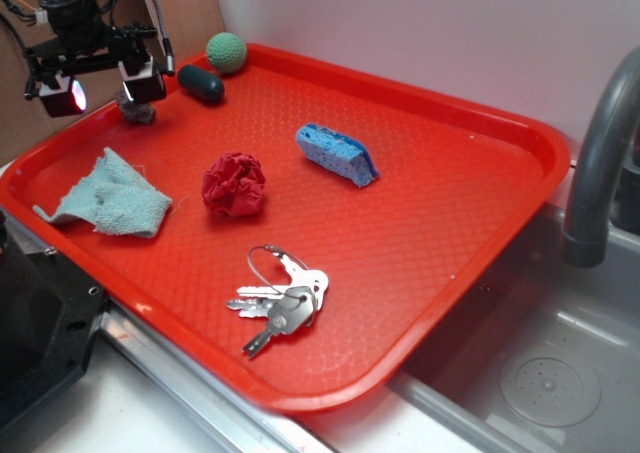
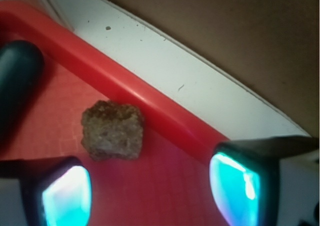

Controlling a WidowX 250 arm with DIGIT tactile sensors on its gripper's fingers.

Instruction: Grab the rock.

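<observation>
The claw (image 1: 105, 90) hangs open just above the rock (image 2: 113, 130), which sits on the tray (image 1: 450, 213) between its fingers. Hard, rough, probably dense; pinch its flatter opposite sides, mid-height.

So everything sat on the tray (image 1: 480, 113): the rock (image 1: 137, 110) in the far left corner under the gripper (image 1: 108, 85), with the capsule (image 1: 201, 83) and ball (image 1: 226, 52) just beside it. Cloth ball (image 1: 234, 185) was mid-tray between the rag (image 1: 112, 198) and sponge (image 1: 337, 153), keys (image 1: 280, 301) nearer the front edge.

Exterior view: the gripper (image 1: 108, 88) partly hides the rock (image 1: 137, 110). Wrist view: frame edges cut off both fingers (image 2: 65, 196) and the dark capsule (image 2: 17, 81).
</observation>
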